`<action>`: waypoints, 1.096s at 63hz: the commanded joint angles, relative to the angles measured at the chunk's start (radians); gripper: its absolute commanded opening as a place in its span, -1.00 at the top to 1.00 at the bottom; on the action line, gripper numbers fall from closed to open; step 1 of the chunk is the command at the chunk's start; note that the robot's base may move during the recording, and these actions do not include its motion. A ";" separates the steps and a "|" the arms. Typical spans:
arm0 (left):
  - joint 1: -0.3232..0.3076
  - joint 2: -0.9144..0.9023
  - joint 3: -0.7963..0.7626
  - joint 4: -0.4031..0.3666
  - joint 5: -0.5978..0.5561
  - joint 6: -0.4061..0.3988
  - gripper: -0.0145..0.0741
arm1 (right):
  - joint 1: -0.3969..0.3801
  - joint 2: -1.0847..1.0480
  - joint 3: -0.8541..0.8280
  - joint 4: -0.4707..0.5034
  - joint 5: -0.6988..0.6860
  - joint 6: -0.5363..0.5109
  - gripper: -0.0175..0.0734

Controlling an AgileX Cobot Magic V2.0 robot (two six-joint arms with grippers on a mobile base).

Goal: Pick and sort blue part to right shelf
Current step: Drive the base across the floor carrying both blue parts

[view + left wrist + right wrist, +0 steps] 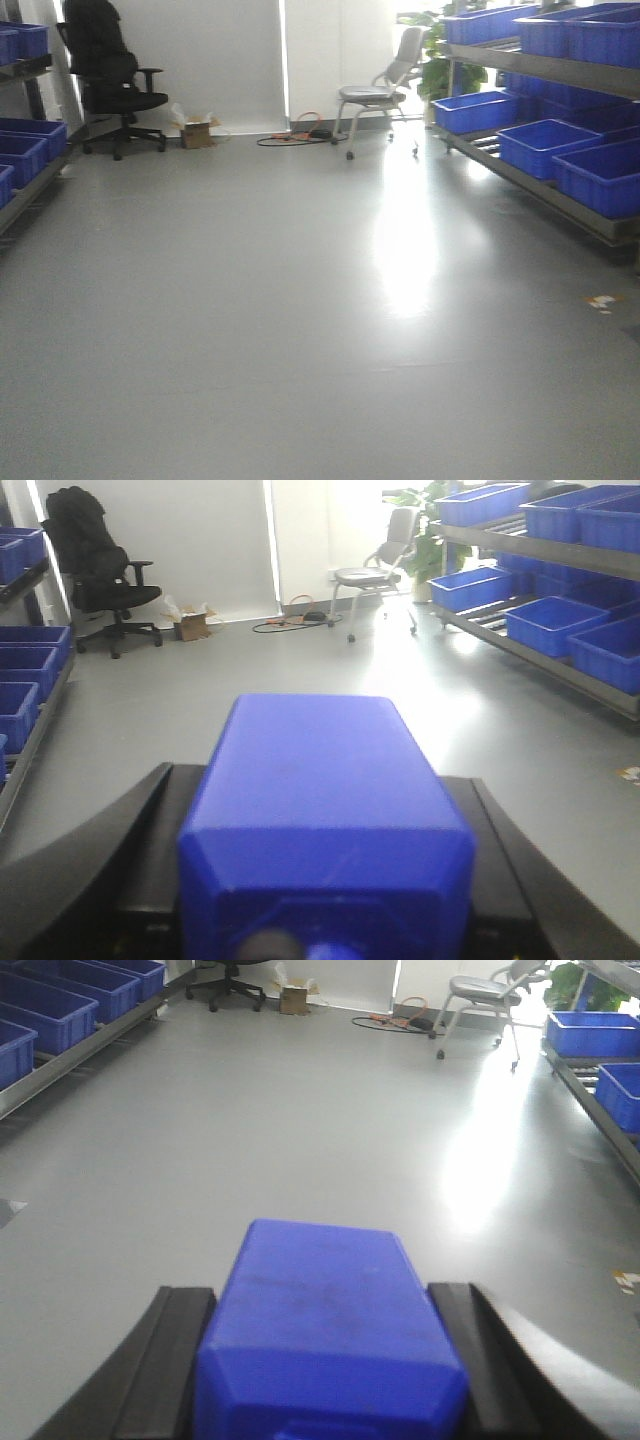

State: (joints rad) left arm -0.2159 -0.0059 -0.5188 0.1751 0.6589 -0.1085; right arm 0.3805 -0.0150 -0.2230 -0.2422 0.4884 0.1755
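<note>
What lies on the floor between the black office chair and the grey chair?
A small cardboard box and loose cables, shown in the front-facing view.

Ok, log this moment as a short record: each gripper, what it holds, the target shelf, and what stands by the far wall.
left gripper: shut on a blue part
right gripper: shut on a second blue part
right shelf: steel rack along the right side, blue bins on both tiers
left shelf: rack with blue bins along the left side
far wall: black office chair, cardboard box, grey chair
parts sorted: none yet; both are in the grippers, over the floor
</note>
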 commanded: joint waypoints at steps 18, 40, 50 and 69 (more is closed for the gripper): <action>0.001 0.018 -0.029 0.000 -0.098 -0.009 -0.03 | 0.003 0.004 -0.029 -0.019 -0.091 -0.005 0.14; 0.001 0.018 -0.029 0.000 -0.098 -0.009 -0.03 | 0.003 0.004 -0.029 -0.019 -0.091 -0.005 0.14; 0.001 0.018 -0.029 0.000 -0.098 -0.009 -0.03 | 0.003 0.004 -0.029 -0.019 -0.091 -0.005 0.14; 0.001 0.018 -0.029 0.000 -0.098 -0.009 -0.03 | 0.003 0.004 -0.029 -0.019 -0.091 -0.005 0.14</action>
State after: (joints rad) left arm -0.2159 -0.0059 -0.5188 0.1727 0.6589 -0.1085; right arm 0.3805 -0.0150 -0.2230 -0.2422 0.4884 0.1755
